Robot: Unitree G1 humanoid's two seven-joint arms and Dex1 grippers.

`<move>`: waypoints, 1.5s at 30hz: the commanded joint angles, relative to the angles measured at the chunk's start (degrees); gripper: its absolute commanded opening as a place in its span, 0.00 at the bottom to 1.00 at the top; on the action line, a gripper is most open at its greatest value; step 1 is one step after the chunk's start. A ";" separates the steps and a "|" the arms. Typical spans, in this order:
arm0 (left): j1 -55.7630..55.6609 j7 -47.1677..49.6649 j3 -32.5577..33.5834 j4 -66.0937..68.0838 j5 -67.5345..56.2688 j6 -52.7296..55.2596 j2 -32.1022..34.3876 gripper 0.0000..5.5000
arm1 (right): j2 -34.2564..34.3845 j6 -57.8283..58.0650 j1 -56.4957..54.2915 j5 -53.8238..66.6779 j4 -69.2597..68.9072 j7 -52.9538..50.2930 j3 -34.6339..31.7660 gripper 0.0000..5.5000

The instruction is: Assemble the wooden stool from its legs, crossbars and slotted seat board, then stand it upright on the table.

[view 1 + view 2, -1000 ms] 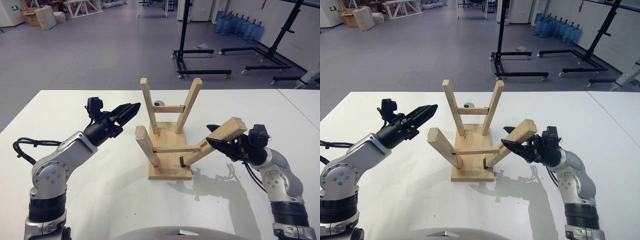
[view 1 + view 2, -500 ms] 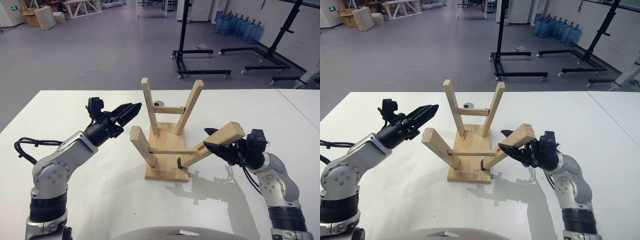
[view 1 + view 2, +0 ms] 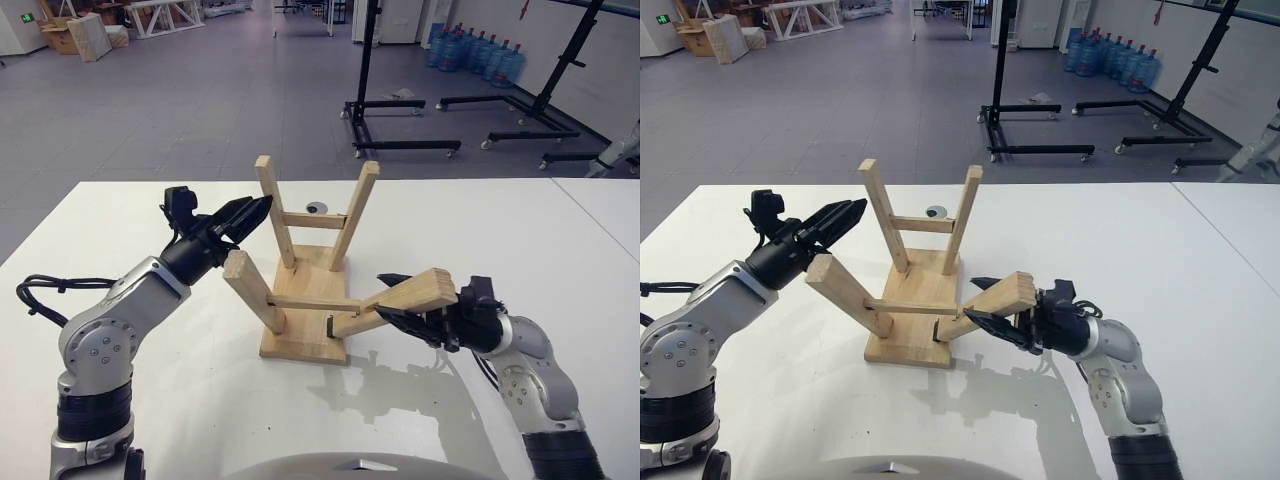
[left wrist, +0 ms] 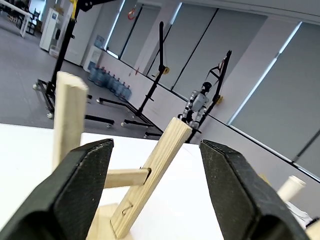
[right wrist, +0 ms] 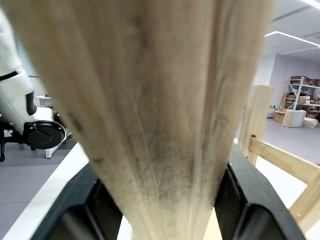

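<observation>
The wooden stool lies upside down on the white table, its seat board flat and its legs pointing up. Two far legs are joined by a crossbar. Another crossbar links the splayed near-left leg and the near-right leg. My right gripper is shut on that near-right leg, close to its free end. My left gripper is open, just above the top of the near-left leg and beside the far-left leg.
A small dark slot is open in the seat board by the near-right leg's base. A small round grey part lies on the table behind the stool. Bare tabletop spreads in front. Black racks stand on the floor beyond.
The stool has slid left across the table with my right gripper still shut on its near-right leg. The near-left leg now sits right under my left gripper, which has shifted only slightly.
</observation>
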 commanded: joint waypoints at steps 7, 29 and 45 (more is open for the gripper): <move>-8.15 -7.51 4.95 12.07 12.44 -4.37 10.37 0.57 | -0.41 3.11 -2.73 -3.22 -2.69 -5.93 3.79 0.39; -29.32 34.84 3.88 -0.27 -5.18 15.58 0.10 0.57 | 0.94 10.40 -9.58 -12.37 -10.72 -21.15 12.28 0.39; -19.18 27.27 -0.86 4.69 -7.49 11.72 -4.38 0.57 | 9.55 18.12 -21.03 -24.47 0.70 -35.44 18.66 0.39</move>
